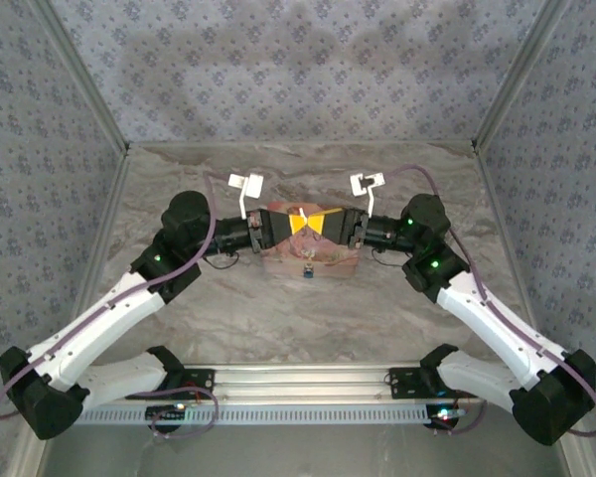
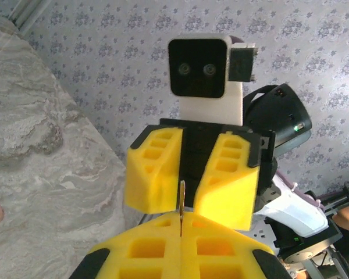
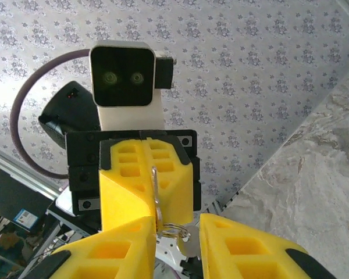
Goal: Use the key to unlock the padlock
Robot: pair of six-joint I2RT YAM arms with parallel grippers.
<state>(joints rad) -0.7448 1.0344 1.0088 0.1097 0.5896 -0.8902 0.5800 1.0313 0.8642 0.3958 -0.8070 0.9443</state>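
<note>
My left gripper [image 1: 294, 224] and right gripper [image 1: 325, 224] meet tip to tip above a pink box [image 1: 330, 262]. The key [image 2: 181, 199], a thin pale metal blade seen edge-on, stands pinched between the yellow fingers of my left gripper [image 2: 181, 224], which is shut on it. In the right wrist view the key [image 3: 156, 186] carries a wire ring [image 3: 173, 229] with a silvery tag hanging from it. My right gripper [image 3: 177, 225] is open, its fingers either side of that ring. The padlock [image 1: 306, 268], tiny and blue, shows over the box's near edge.
The box rests on the marbled table [image 1: 308, 318] midway between the arms. Patterned walls [image 1: 298, 70] close in the back and both sides. An aluminium rail [image 1: 308, 393] with both arm bases runs along the near edge.
</note>
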